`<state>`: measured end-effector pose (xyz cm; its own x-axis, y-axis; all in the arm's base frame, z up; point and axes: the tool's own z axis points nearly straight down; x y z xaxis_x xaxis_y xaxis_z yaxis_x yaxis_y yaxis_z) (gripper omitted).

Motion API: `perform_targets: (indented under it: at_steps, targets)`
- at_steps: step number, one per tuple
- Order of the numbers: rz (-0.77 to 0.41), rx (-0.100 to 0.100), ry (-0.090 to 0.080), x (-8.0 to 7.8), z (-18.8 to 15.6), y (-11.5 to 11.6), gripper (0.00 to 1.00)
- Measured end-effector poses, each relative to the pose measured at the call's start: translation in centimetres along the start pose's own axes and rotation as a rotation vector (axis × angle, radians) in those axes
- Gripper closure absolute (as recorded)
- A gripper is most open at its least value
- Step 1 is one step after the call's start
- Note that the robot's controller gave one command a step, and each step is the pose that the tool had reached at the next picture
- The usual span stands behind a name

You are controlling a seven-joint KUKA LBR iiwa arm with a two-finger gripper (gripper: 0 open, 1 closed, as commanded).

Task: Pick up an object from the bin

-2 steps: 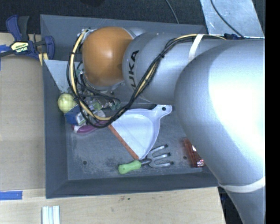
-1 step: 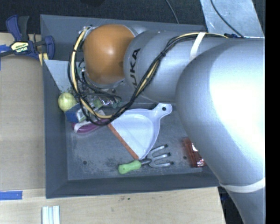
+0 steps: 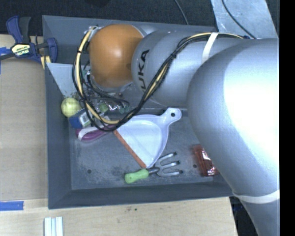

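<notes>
Lying beside the end effector: a yellow-green ball.

bg top: black matte surf behind bin | L + front: tan flat surf

silver arm, orange cap, yellow-black cabling

my arm is fat rounded silver-grey casing, smooth and a bit glossy. the wrist end has a domed orange cover, shiny. black lettering on the link next to it, i read "uka", rest is hidden. yellow and black cables run along the casing and loop round the orange dome. a pale strap wraps the link over the cables. second pale band low on the big segment. tangled wiring with small green bits under the dome.
</notes>
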<state>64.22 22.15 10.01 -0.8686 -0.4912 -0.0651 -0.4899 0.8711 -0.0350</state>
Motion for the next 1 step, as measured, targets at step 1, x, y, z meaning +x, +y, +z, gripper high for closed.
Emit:
perform_targets:
  at_steps: [1]
  targets:
    - [0.004, 0.001, -0.005, -0.20, -1.37, -0.14, 1.00]
